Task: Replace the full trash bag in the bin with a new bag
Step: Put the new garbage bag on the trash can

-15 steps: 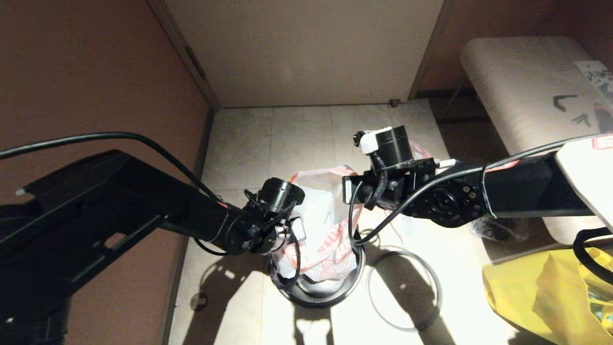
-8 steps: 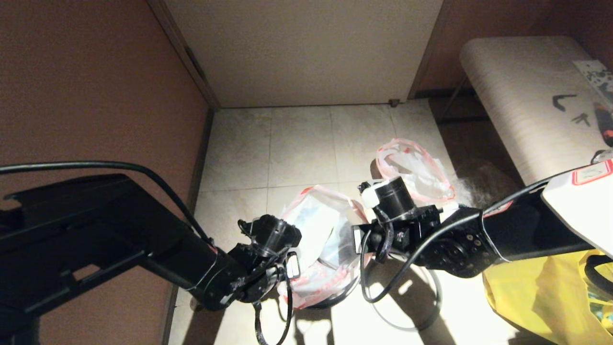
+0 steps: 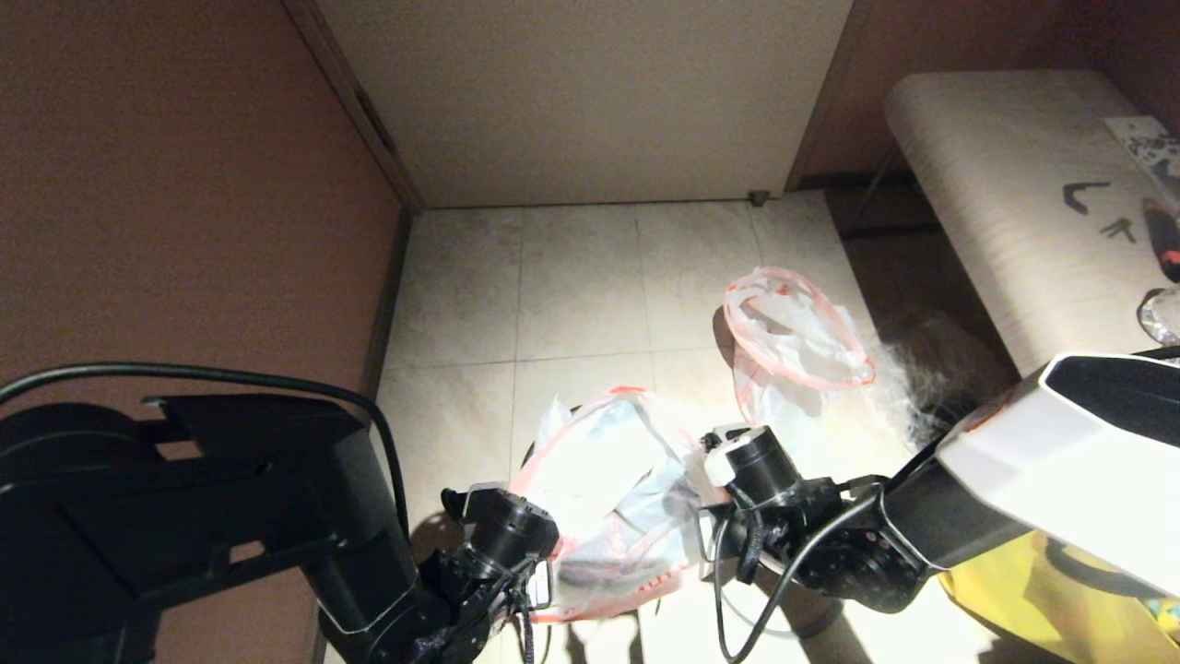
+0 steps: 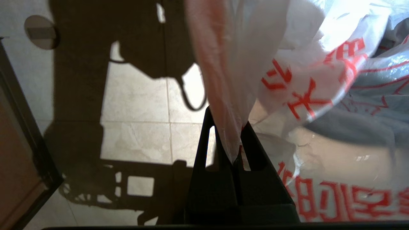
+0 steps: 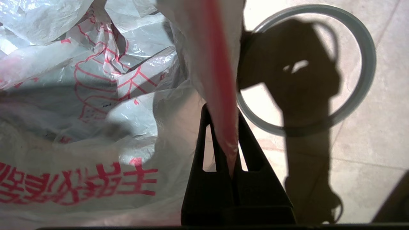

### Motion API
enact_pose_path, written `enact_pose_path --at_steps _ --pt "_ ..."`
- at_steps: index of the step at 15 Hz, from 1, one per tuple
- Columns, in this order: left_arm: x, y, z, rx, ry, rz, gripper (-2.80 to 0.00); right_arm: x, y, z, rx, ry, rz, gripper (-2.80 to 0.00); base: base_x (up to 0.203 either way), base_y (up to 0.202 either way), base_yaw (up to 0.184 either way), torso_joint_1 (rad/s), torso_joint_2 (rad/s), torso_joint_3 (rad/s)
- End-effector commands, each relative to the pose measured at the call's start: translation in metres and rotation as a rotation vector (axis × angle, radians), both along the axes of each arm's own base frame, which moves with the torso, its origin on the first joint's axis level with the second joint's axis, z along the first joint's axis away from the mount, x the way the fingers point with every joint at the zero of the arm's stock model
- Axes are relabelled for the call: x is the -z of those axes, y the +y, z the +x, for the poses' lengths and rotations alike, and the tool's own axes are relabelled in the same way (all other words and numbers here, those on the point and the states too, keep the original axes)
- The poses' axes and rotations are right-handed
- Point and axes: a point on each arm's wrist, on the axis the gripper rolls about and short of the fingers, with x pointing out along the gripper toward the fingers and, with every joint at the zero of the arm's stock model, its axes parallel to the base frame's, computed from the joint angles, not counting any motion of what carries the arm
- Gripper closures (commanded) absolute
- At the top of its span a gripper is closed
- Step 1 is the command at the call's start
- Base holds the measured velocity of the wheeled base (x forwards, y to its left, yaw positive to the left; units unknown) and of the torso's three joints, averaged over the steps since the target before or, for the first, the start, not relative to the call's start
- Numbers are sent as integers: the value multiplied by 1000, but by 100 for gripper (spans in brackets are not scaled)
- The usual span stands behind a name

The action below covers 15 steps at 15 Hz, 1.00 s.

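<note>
Both claws are clamping the full trash bag (image 3: 608, 516) by its pink hem: left gripper (image 4: 231, 150) on one side, right gripper (image 5: 228, 153) on the other, bag hanging between them above the tiled floor (image 3: 572, 286).

Harsh light from behind; hard shadows, glare on floor tiles (image 3: 590, 277).

Black jointed arms trail looping black cables, the right arm (image 3: 1042, 433) wearing a white shell.
</note>
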Motion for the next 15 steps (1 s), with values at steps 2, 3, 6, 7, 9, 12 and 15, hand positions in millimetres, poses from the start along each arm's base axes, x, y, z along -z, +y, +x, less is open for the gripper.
enact_pose_path --at_steps 2,3,6,7,9,12,15 --pt "16 -1 10 -16 20 17 0 42 9 12 -14 29 -43 0 0 0 0 0 0 0" --pt "15 -3 12 -9 11 24 0 49 13 17 -26 22 -50 0 0 0 0 0 0 0" --pt "6 3 28 -58 -42 27 0 52 31 38 -62 -42 -45 0 0 0 0 0 0 0" --pt "1 6 32 -77 -63 12 0 49 38 46 -67 -71 -31 0 0 0 0 0 0 0" --pt "-12 9 37 -130 -148 -18 0 36 53 54 -80 -127 8 0 0 0 0 0 0 0" --pt "-13 21 36 -193 -224 -18 0 15 79 57 -123 -210 61 0 0 0 0 0 0 0" --pt "-9 30 44 -238 -259 -22 0 8 79 56 -135 -234 28 0 0 0 0 0 0 0"
